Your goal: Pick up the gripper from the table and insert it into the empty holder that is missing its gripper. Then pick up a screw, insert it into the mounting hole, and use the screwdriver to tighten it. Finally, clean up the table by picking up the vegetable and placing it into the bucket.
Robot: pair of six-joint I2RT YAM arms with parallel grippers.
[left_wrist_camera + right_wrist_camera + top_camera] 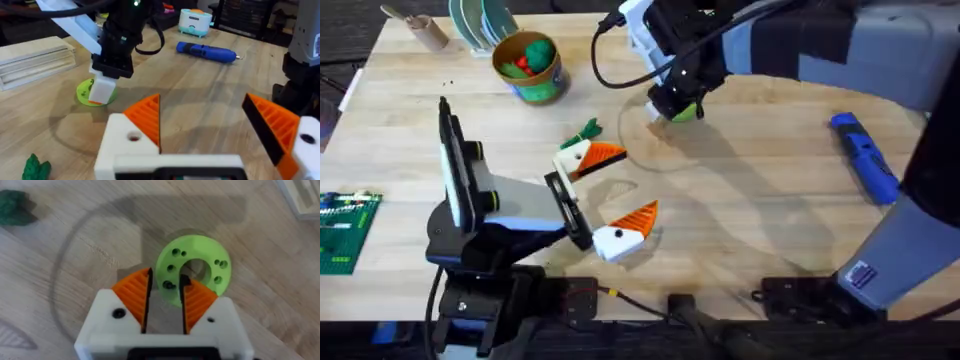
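My right gripper [672, 108] [166, 277] hangs low over a lime-green disc [686, 112] [195, 267] at the table's far middle. It is narrowly open, with one orange pad in the disc's centre hole and the other just outside its rim. My left gripper [625, 185] [210, 125] stands wide open and empty above the table's near middle. The dark green vegetable [586, 132] [36, 167] lies just beyond it. The blue screwdriver [865, 158] [206, 51] rests at the right. The bucket [530, 68] stands at the far left, holding green and red toys. The loose gripper, the holder and the screw are out of view.
Teal plates [480, 22] stand on edge behind the bucket, beside a small wooden piece [420, 28]. A green studded baseplate [342, 232] lies at the left edge. Pale stacked boards [35, 60] lie beyond the disc. Bare wood spans the middle right.
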